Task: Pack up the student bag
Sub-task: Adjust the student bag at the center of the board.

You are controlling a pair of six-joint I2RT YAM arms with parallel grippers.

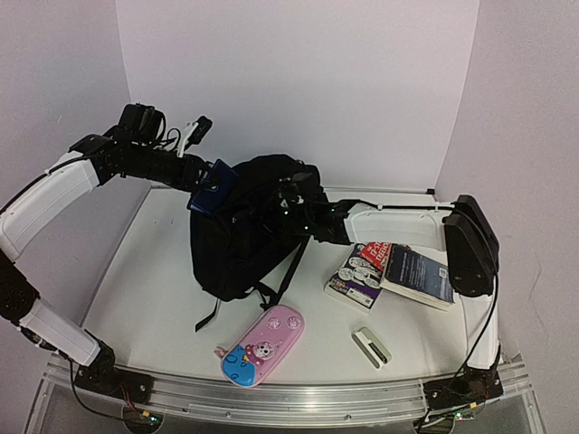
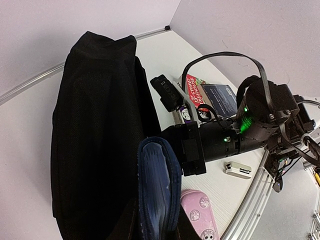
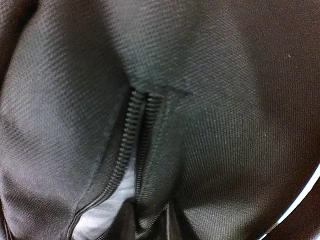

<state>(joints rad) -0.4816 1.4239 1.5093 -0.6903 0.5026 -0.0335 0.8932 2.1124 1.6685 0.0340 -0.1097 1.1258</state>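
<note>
The student bag (image 1: 240, 240), a large black backpack, lies in the middle of the table with its straps trailing toward me. My left gripper (image 1: 210, 185) hovers at the bag's upper left, shut on a navy wallet (image 2: 157, 175) that stands on edge between its fingers, just beside the bag (image 2: 95, 125). My right gripper (image 1: 289, 206) is pressed onto the bag's top. In the right wrist view its dark fingers (image 3: 125, 224) are closing on the fabric edge along the part-open zipper (image 3: 131, 145), with grey lining (image 3: 100, 215) showing in the slit.
Two books (image 1: 362, 269) (image 1: 416, 276) lie to the right of the bag. A pink-and-blue pencil case (image 1: 262, 345) sits near the front edge, and a small white device (image 1: 372, 346) lies to its right. White walls close in the back and sides.
</note>
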